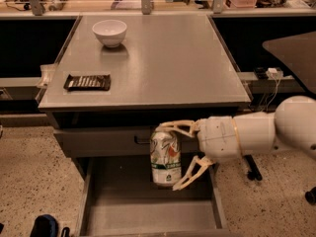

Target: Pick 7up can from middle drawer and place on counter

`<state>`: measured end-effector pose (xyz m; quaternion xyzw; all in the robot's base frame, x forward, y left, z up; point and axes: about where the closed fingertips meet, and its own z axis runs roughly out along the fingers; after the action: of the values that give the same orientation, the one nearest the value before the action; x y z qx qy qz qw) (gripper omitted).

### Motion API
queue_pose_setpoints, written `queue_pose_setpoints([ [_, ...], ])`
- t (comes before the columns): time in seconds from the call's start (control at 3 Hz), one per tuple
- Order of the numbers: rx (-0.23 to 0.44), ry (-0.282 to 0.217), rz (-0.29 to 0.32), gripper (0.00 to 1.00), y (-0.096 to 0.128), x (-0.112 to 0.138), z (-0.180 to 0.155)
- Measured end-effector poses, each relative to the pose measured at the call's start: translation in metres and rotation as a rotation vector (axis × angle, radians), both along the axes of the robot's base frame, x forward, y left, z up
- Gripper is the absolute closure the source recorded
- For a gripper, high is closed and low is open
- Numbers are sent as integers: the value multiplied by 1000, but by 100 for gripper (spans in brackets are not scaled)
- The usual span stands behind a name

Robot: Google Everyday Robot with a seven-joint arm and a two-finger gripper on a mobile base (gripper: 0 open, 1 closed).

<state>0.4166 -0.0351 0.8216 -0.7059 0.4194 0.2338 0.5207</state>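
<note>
Slim green-and-white 7up can (165,154): upright, clear above the floor of the open grey metal drawer (148,216).
Hand (169,158): cream, two-fingered, reaching over the drawer from its right, closed tight on the can.
Grey bench (163,68): above the drawer, carrying white bowl (109,32) and dark chocolate bar (87,82).

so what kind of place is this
Probably a robotics lab: cluttered benches behind, a grey cabinet on speckled floor, and the gripper shut on the can above the open drawer.
</note>
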Motion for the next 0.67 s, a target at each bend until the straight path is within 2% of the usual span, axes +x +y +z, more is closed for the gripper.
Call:
queue_pose_setpoints([
  [0.33, -63, -3, -46, 100, -1, 19, 69],
  [0.67, -21, 59, -169, 100, 8, 71, 114],
])
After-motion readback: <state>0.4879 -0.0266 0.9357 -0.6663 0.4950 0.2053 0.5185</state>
